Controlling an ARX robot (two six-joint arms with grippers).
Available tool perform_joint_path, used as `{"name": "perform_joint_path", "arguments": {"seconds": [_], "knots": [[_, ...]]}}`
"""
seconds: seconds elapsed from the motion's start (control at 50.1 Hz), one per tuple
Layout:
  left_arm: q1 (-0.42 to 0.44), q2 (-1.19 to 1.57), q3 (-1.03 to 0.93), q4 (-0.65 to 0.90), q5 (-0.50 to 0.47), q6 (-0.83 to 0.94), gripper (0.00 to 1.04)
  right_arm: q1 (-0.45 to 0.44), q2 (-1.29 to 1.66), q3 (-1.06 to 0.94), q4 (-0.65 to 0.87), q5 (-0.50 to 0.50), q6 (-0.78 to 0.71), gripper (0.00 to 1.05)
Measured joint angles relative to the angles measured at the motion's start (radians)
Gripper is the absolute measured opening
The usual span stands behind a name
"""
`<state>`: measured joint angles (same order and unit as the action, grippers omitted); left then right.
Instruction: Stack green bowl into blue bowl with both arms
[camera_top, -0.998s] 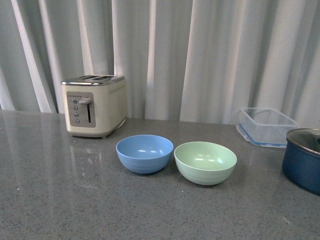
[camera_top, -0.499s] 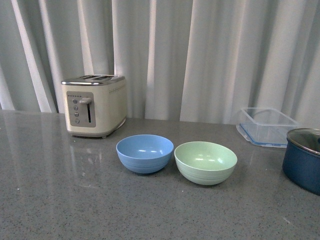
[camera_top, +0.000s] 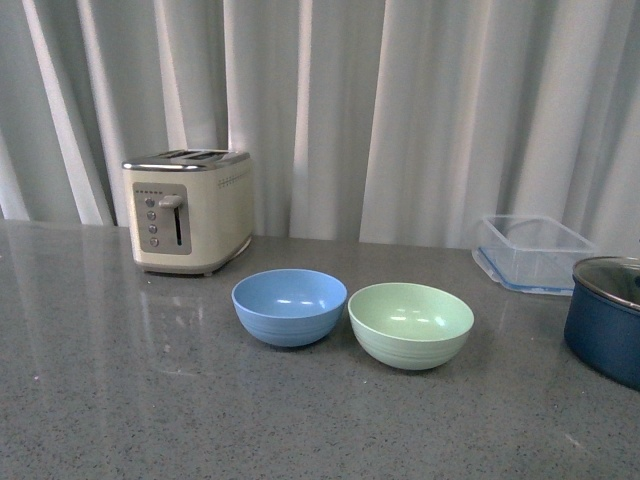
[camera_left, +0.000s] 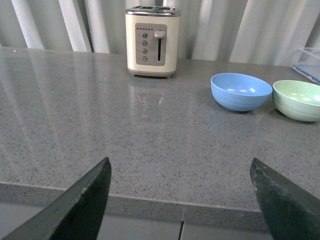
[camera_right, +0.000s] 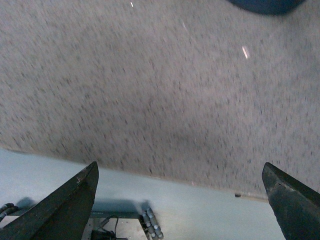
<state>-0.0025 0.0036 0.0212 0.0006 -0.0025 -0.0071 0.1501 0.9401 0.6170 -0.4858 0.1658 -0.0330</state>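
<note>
The blue bowl (camera_top: 290, 306) and the green bowl (camera_top: 411, 324) sit side by side on the grey speckled counter (camera_top: 200, 400), nearly touching, blue on the left. Both are upright and empty. The left wrist view shows the blue bowl (camera_left: 241, 91) and the green bowl (camera_left: 298, 99) far across the counter. My left gripper (camera_left: 180, 167) hangs open over the counter's near edge with nothing between its fingers. My right gripper (camera_right: 180, 170) is open too, over the counter's front edge, and that view is blurred. Neither arm appears in the front view.
A cream toaster (camera_top: 188, 211) stands behind the blue bowl at the left. A clear plastic container (camera_top: 532, 252) and a dark navy pot (camera_top: 610, 318) with a glass lid stand at the right. White curtains hang behind the counter.
</note>
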Motion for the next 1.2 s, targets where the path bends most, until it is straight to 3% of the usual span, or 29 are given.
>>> {"name": "perform_joint_path", "arguments": {"seconds": [0.12, 0.359, 0.519, 0.858, 1.197], "knots": [[0.000, 0.000, 0.000, 0.000, 0.000, 0.002, 1.00, 0.072, 0.188, 0.189, -0.034, 0.037, 0.068, 0.95], [0.000, 0.000, 0.000, 0.000, 0.000, 0.002, 0.98, 0.153, 0.515, 0.512, -0.105, 0.060, 0.317, 0.95], [0.000, 0.000, 0.000, 0.000, 0.000, 0.002, 0.98, 0.180, 0.655, 0.622, -0.087, 0.053, 0.382, 0.95], [0.000, 0.000, 0.000, 0.000, 0.000, 0.002, 0.98, 0.150, 0.924, 0.913, -0.097, 0.034, 0.392, 0.95], [0.000, 0.000, 0.000, 0.000, 0.000, 0.002, 0.98, 0.104, 1.063, 1.066, -0.121, 0.008, 0.387, 0.95]]}}
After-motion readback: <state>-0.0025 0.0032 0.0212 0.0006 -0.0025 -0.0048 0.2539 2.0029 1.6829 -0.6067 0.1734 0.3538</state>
